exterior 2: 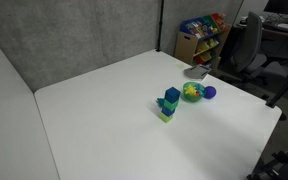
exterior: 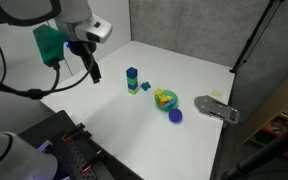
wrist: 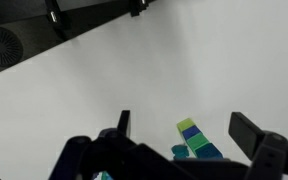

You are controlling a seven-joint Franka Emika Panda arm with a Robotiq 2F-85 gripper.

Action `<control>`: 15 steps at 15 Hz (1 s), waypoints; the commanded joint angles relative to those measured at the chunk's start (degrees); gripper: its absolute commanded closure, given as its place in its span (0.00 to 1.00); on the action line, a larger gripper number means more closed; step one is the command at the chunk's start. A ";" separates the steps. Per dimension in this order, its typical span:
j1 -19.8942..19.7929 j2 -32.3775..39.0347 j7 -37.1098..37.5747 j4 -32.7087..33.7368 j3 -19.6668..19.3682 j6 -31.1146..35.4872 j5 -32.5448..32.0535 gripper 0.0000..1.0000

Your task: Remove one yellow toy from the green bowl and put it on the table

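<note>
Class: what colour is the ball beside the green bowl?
The ball is dark blue, clearest in an exterior view.

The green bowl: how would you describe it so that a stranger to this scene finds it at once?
On the white table, look at the row of small coloured things. The green bowl sits between the blue-and-green block stack and the dark blue ball. It alone is open and bright green, holding a yellow toy.

No legible text or labels anywhere.
</note>
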 commanded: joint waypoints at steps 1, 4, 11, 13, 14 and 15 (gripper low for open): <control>-0.76 7.56 -1.35 5.60 0.23 1.24 -0.60 0.00; -0.76 12.33 -2.23 8.97 0.23 3.37 -1.10 0.00; 0.03 25.18 -6.51 15.63 -0.21 10.51 -1.32 0.00; 0.26 29.67 -8.48 17.31 -0.27 13.30 -1.19 0.00; 0.31 32.23 -9.25 18.31 -0.21 14.65 -1.28 0.00; 0.33 34.29 -9.99 19.27 -0.19 15.60 -1.20 0.00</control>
